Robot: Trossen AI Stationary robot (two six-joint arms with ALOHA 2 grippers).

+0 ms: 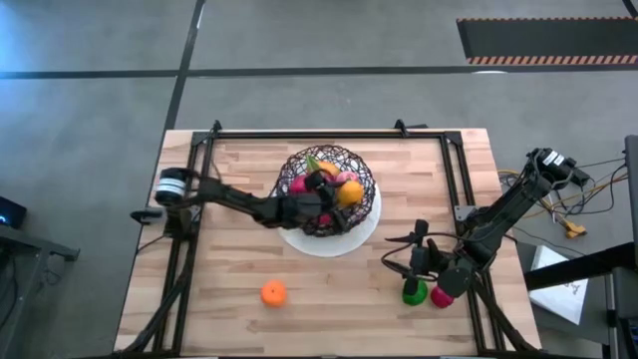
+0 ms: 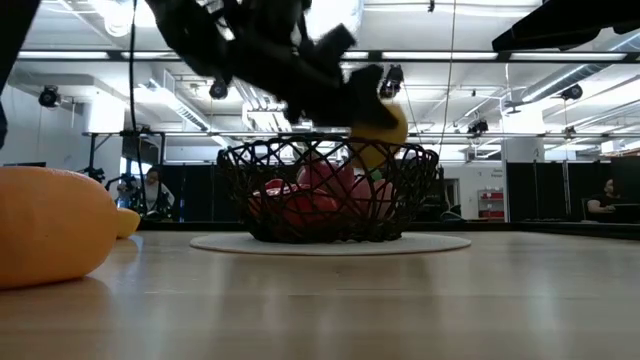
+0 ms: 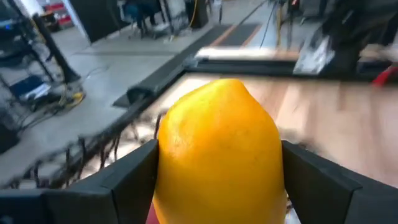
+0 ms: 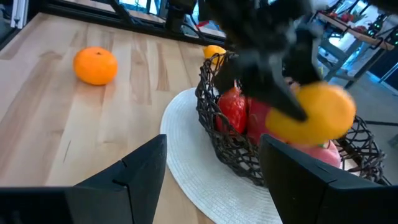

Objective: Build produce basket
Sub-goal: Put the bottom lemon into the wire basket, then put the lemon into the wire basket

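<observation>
The yellow fruit (image 3: 219, 152) is hanging over the basket (image 1: 329, 189), pinched between the left gripper's (image 1: 334, 191) fingers (image 3: 127, 180). You're wanting to ease it lower before letting go, so it's not bouncing off the red pieces (image 4: 235, 111) inside. Its long axis is running roughly upright in the left wrist view, blunt tip upward. The right gripper (image 1: 412, 261) is waiting half open and empty beside the green piece (image 1: 414, 292) and magenta piece (image 1: 442, 296).

You get the whole desk (image 1: 239, 319) from overhead; low view looks level across it. Both share the basket (image 1: 329, 189), close in the right wrist view.
</observation>
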